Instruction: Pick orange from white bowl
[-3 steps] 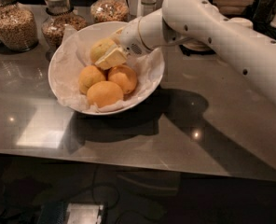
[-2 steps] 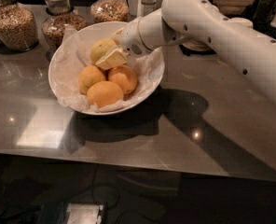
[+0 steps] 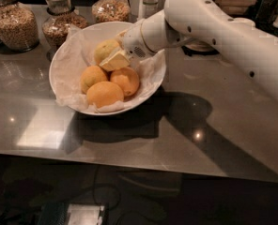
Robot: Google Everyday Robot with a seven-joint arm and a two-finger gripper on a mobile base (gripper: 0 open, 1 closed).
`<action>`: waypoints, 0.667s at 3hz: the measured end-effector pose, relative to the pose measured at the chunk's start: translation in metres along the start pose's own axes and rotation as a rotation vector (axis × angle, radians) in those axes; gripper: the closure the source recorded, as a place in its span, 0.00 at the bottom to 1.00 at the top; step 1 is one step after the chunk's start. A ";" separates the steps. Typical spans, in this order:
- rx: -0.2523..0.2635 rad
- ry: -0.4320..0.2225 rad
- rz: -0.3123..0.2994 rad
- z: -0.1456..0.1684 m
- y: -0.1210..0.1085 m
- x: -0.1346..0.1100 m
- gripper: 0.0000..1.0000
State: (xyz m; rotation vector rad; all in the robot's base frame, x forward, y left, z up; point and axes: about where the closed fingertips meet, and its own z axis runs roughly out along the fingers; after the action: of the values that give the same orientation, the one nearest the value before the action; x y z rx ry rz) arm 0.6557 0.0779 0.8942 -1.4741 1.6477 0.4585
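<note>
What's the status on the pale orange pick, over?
Gripper inside white bowl, on the pale orange. Orange sits at bowl's rear. Three deeper oranges packed close in front.

Your arm (image 3: 214, 27): thick, rounded, glossy white shells meeting at 1 ringed seam, dotted with small dark recessed screw holes. Your gripper (image 3: 113, 60), at the arm's left end inside the white bowl (image 3: 89, 34): a pale cream wedge below a dotted grille patch.
</note>
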 end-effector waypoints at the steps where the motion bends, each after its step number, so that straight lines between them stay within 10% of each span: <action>1: 0.002 -0.073 0.015 -0.021 0.017 -0.004 1.00; 2: 0.010 -0.095 0.022 -0.031 0.017 -0.005 1.00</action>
State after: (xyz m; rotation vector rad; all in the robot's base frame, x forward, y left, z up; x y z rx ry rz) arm 0.6286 0.0623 0.9111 -1.4067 1.5902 0.5237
